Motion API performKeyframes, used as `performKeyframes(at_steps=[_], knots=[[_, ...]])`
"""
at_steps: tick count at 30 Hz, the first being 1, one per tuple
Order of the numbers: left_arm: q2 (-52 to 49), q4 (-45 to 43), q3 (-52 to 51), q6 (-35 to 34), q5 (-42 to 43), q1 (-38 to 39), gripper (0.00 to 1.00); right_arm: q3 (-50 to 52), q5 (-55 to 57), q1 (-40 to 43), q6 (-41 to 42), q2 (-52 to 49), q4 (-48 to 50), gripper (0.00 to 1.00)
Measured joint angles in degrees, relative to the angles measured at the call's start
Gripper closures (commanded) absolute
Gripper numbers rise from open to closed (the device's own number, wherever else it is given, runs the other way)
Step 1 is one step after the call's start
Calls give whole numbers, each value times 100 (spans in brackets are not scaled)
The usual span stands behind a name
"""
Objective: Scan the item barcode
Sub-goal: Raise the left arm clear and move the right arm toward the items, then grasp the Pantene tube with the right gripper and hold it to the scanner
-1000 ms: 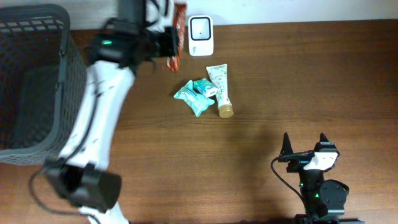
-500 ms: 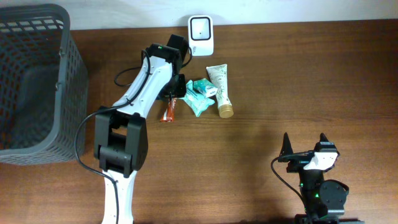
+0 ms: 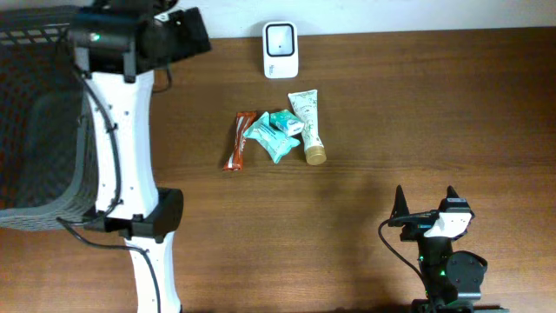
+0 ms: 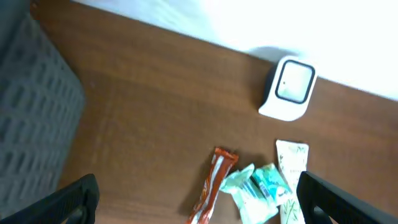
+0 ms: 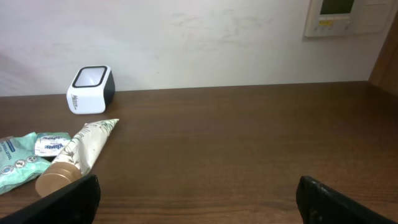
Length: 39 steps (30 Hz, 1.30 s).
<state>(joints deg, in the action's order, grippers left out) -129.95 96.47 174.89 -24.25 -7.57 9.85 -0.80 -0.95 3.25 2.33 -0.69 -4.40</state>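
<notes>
crowding the snack bar (image 3: 239, 141): teal packets (image 3: 271, 135), tube (image 3: 307, 126); left pincer (image 4: 198, 183), right pincer (image 3: 426, 198) released.

A brown wooden table (image 3: 417, 113) carried everything. A white scanner (image 3: 281, 49) stood at its far edge, by the wall. Toward the middle lay a tight cluster. A red-brown bar (image 3: 238, 141) was on the left, just beside a teal pack (image 3: 268, 139). A smaller teal packet (image 3: 287, 123) sat between that pack and a cream tube (image 3: 306, 117), whose gold cap pointed to the near side. A dark mesh basket (image 3: 43, 113) stood at the left end, well apart from the cluster.
</notes>
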Motion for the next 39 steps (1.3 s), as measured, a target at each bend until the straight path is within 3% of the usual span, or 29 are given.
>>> performKeyframes(at_steps=[8,18,19,23,25,27,29,32,34,37,39], knots=[[-7,7,42,68,2,-168,1,2,870,0,-627,0,81,1],[-7,17,42,70,2,-168,1,2,973,0,-728,0,138,1],[-7,17,42,70,2,-168,1,13,855,0,-682,0,319,1],[-7,17,42,85,2,-168,1,17,-1478,-2,306,-13,1473,1],[-7,20,42,85,2,-168,1,9,-2356,0,839,-4,2817,1],[-7,17,42,87,4,-168,1,11,-2420,0,1180,-20,3974,1],[-7,20,42,85,4,-168,1,-133,-2079,0,1410,-33,4352,1],[-7,2,42,87,0,-168,1,-1235,-1703,0,1209,-710,3773,1],[-7,2,42,87,4,-168,1,-2581,-1801,0,708,-1797,2747,1],[-7,26,42,92,-2,-168,1,-4780,-2295,0,153,-3807,278,1],[-7,13,39,92,0,-168,1,-6704,-2839,4,-33,-5687,-1823,1]])
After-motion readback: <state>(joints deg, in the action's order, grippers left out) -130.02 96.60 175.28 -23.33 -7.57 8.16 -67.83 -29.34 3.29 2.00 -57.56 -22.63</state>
